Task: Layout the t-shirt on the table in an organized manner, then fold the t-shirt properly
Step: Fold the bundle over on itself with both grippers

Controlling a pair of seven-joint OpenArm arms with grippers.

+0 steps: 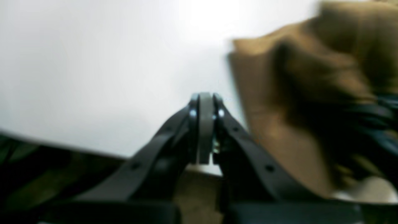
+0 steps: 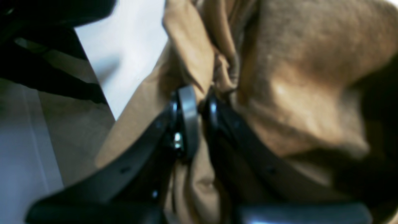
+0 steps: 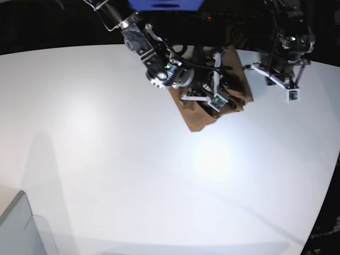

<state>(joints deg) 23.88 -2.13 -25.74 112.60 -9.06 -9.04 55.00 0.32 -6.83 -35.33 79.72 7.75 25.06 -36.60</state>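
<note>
The brown t-shirt lies bunched in a crumpled heap at the far middle of the white table. My right gripper is down on the heap. In the right wrist view it is shut on a fold of the t-shirt, with cloth pinched between the fingers. My left gripper hovers to the right of the shirt, apart from it. In the left wrist view it is shut and empty over the bare table, with the t-shirt to its right.
A grey translucent bin corner sits at the near left. The table's curved edge runs down the right side. The right arm's body reaches over the far edge.
</note>
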